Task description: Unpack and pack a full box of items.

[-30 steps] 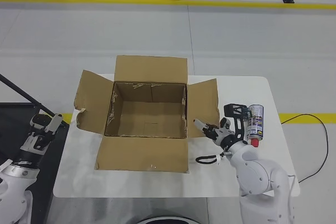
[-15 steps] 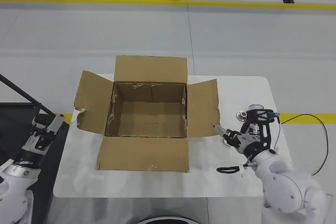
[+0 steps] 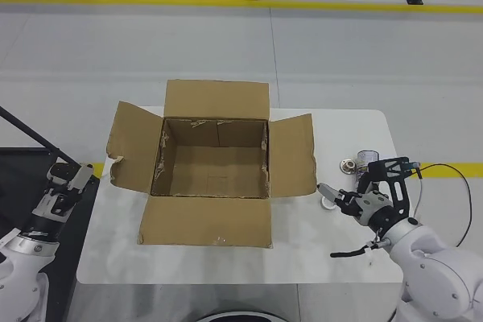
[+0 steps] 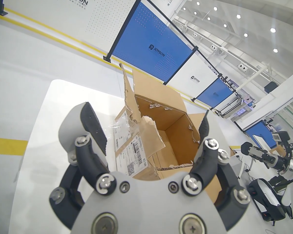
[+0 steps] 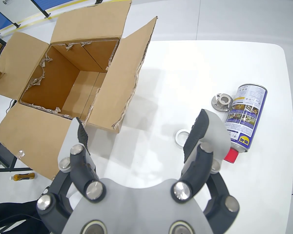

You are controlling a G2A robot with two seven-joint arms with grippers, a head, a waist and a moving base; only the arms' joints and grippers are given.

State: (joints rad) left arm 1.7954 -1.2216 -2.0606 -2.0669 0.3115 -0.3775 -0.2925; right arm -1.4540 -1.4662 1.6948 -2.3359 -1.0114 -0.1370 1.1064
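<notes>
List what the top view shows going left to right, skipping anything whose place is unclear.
left gripper → cardboard box → metal flange → spray can. I left out the right arm, since it spans across the flange and the can.

Top view: high overhead, facing straight down, taking in the whole worktop (image 3: 346, 137) and open box (image 3: 213, 173). Left wrist view: behind the left pincer (image 4: 147, 114), low off the worktop's side, tilted upward past the box. Right wrist view: behind the right pincer (image 5: 140, 118), nearer, angled down. Shared by all: the box
</notes>
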